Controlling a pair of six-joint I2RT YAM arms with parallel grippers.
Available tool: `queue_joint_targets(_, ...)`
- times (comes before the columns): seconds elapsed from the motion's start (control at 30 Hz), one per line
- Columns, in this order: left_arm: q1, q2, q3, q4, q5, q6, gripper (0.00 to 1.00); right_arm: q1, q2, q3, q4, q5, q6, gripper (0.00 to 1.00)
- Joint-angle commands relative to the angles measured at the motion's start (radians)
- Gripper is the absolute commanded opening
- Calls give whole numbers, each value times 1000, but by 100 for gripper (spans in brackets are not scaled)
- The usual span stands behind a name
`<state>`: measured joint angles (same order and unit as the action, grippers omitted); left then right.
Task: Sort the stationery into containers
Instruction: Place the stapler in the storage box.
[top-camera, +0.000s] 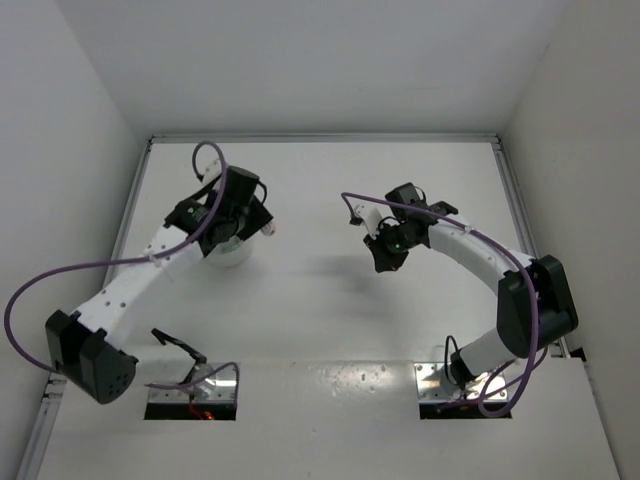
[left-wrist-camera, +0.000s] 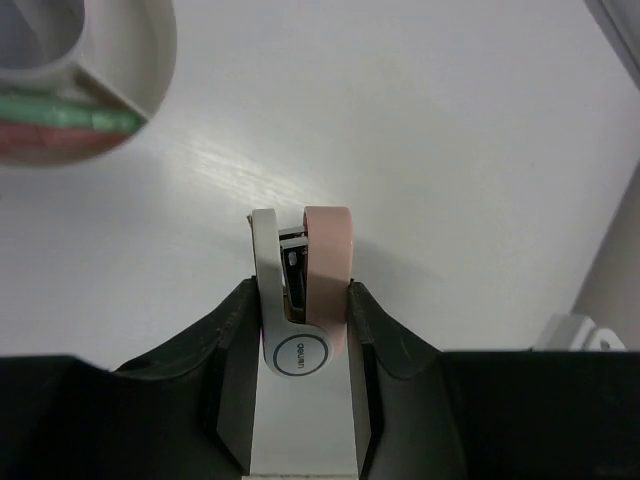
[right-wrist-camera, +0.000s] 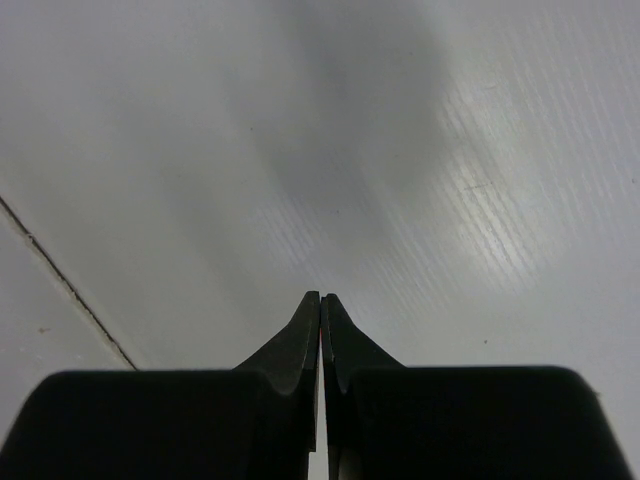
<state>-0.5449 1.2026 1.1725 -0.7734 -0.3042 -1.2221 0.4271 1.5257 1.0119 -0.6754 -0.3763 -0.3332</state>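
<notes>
My left gripper is shut on the pink-white stapler, which sticks out forward between the jaws above the bare table. The white divided bowl is at the upper left of the left wrist view, with a green stick and a pink stick lying in one compartment. In the top view the left gripper is just right of the bowl, which the arm mostly hides. My right gripper is shut and empty over bare table; in the top view it is at the table's middle.
The white enclosure walls surround the table. A seam line in the surface runs at the left of the right wrist view. A white bracket shows at the right edge of the left wrist view.
</notes>
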Motion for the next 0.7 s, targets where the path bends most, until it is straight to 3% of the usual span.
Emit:
queue_joint_targets(0.0,84,150,74,-3,-15,228,0,-5,-30,1,7,-27,-12,0)
queue_joint_targets(0.13,120,303,186,6,-65,430,0,-5,-30,1,7,-27,-12,0)
queue_joint_targets(0.23,140,366,242,-3,-160,481,0,-5,-30,1,7,-27,-12,0)
queue_joint_targets(0.67,240,465,265,42,-219,533,0,-5,-30,1,7,-27,-12,0)
